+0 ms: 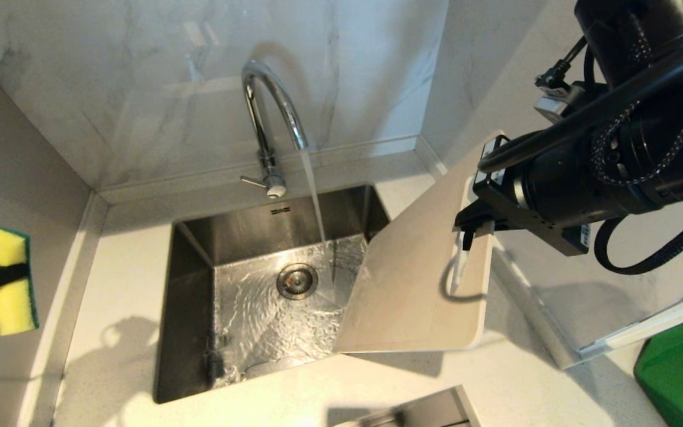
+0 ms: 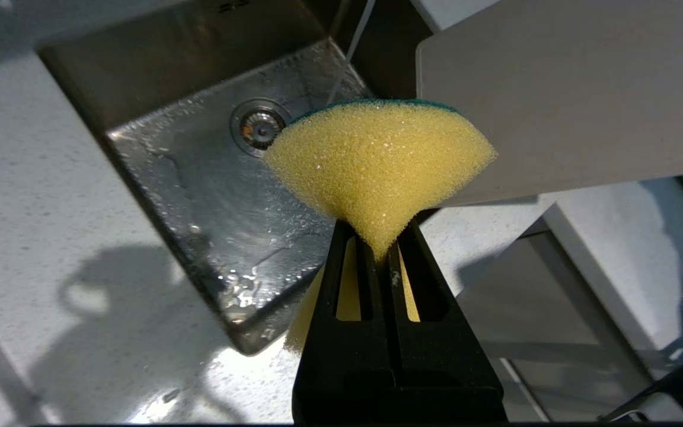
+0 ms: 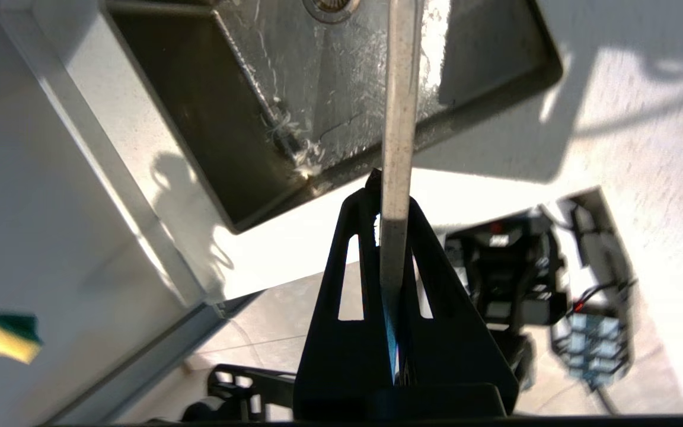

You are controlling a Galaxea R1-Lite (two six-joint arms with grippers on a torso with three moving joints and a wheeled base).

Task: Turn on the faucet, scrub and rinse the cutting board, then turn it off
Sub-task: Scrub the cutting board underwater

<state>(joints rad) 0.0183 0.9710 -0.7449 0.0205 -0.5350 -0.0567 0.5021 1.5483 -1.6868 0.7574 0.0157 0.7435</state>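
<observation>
Nearest the robot, along the counter's front edge, nothing of the task lies waiting; the work hangs in the air above the sink [image 1: 187, 308]. On the left, level with the sink's near half and well apart from it, the left gripper [image 2: 380, 252] has its fingers pinched hard into a yellow sponge [image 1: 3, 281] (green scouring side on the far face), squeezing it to a narrow waist. Over the sink's right rim, the right gripper [image 3: 392, 219] is clamped on the edge of the cutting board [image 1: 418, 279] beside its slot handle, holding it tilted, its lower corner out over the basin. Farther back, water pours from the chrome faucet [image 1: 270, 112] and lands on the basin floor just beside the board's left edge, spreading around the drain [image 1: 297, 280]; whether the stream touches the board I cannot tell.

So the first step looks done: the tap runs. Scrubbing has not begun as far as the views show, since sponge and board are well apart. Left to do, by my reckoning: bring the sponge to the board's face, scrub, rinse under the stream, then close the side lever [image 1: 255, 181].
</observation>
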